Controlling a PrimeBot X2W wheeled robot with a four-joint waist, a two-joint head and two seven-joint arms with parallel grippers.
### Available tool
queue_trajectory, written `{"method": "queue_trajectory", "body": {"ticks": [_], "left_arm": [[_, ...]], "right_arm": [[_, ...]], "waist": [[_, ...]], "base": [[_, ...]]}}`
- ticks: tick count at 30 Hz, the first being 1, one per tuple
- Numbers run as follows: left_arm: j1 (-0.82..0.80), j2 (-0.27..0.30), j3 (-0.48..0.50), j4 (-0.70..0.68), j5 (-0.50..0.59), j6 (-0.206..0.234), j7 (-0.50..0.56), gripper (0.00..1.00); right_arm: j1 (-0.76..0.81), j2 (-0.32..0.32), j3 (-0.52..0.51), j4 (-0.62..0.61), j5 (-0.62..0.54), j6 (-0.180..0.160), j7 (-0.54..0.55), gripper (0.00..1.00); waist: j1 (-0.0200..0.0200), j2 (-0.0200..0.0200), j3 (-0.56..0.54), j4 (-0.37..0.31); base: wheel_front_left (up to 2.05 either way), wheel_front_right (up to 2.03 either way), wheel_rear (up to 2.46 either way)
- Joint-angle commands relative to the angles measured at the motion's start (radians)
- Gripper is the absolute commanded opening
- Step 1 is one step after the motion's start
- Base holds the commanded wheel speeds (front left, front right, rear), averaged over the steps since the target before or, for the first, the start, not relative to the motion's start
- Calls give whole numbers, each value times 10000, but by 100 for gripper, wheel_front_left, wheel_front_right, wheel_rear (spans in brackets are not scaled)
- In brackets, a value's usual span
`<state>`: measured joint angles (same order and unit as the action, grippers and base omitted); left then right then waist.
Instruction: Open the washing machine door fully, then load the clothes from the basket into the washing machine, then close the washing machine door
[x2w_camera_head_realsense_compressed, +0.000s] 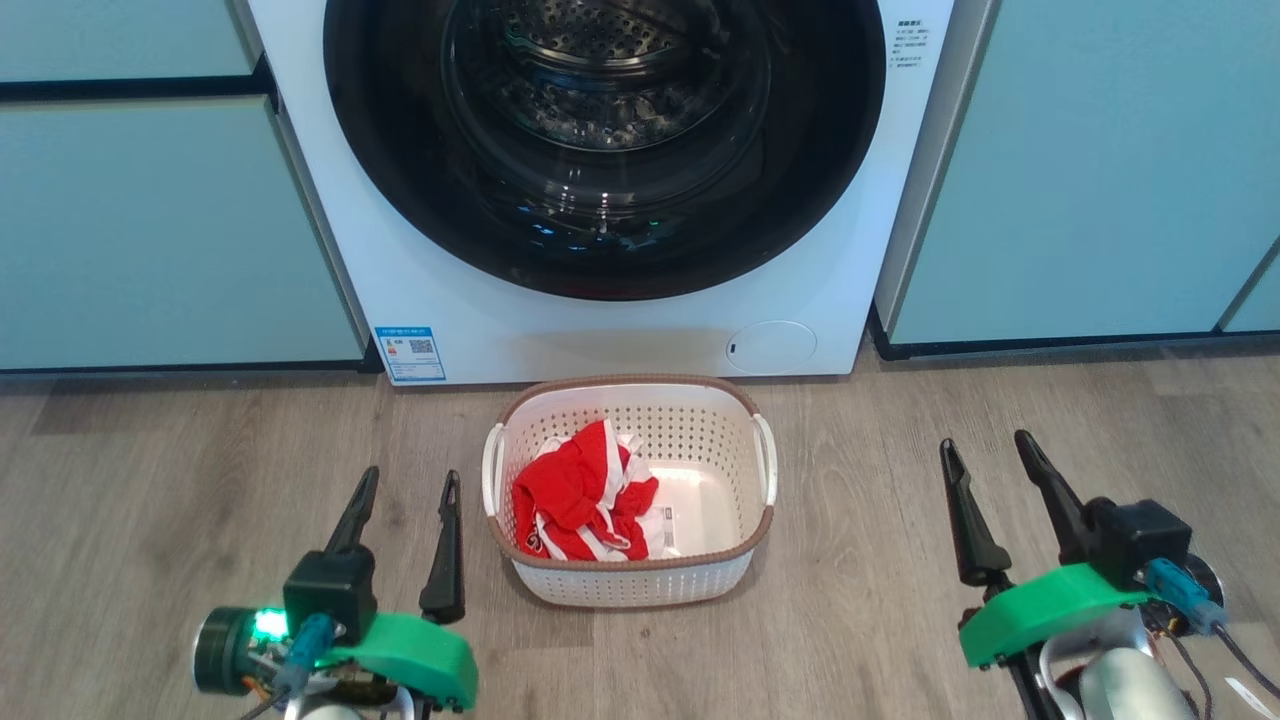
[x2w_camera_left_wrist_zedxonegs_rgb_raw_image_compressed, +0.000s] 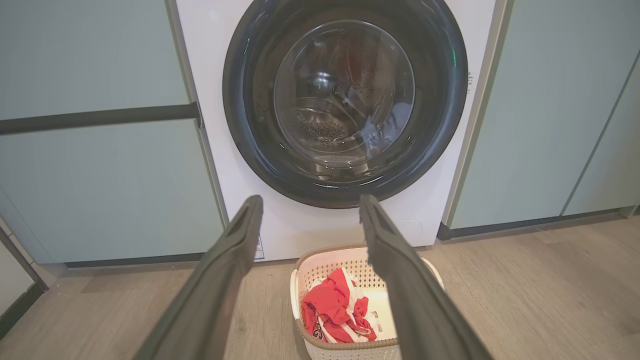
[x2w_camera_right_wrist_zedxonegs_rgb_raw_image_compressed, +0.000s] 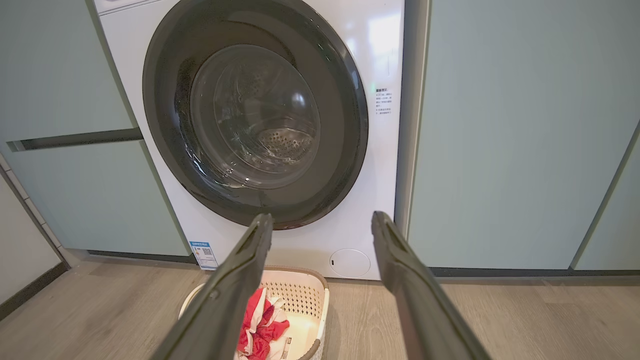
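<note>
Washing machine door shut, top cut off in head view; red clothes in basket before washing machine, partly hiding its base; left gripper and right gripper spread, empty.

A white front-loading washing machine faces the viewer. Its large round door, a glossy black rim around a clear bulging glass bowl, is shut flush against the front. Just before it a cream perforated basket with a brown rim stands upright. Red clothes with white stripes lie bunched in its left half.
</note>
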<state>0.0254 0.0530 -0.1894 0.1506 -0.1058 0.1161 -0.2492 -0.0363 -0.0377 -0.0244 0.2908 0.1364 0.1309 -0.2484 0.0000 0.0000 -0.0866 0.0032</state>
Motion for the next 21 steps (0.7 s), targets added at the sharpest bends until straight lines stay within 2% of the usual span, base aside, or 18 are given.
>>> {"method": "queue_trajectory", "body": {"ticks": [1, 6, 15, 21], "left_arm": [[-365, -19, 366, -262, -23, -48, -126, 100], [-344, -24, 400, 72, -279, -191, -126, 100], [-420, -26, 388, 467, -497, -249, -126, 100], [-376, -27, 384, 602, -656, -439, -126, 100]], "right_arm": [[-612, -125, 233, -277, 82, -2, -134, 100], [-636, -125, 256, -94, 526, -2, -134, 100], [-707, -125, 251, 12, 538, -2, -134, 100], [-675, -125, 334, 36, 477, -2, -134, 100]], "waist": [[0, 0, 2, -5], [0, 0, 25, -21], [0, 0, 45, -28], [0, 0, 14, -43]], "base": [[0, 0, 0], [0, 0, 0], [0, 0, 0], [0, 0, 0]]}}
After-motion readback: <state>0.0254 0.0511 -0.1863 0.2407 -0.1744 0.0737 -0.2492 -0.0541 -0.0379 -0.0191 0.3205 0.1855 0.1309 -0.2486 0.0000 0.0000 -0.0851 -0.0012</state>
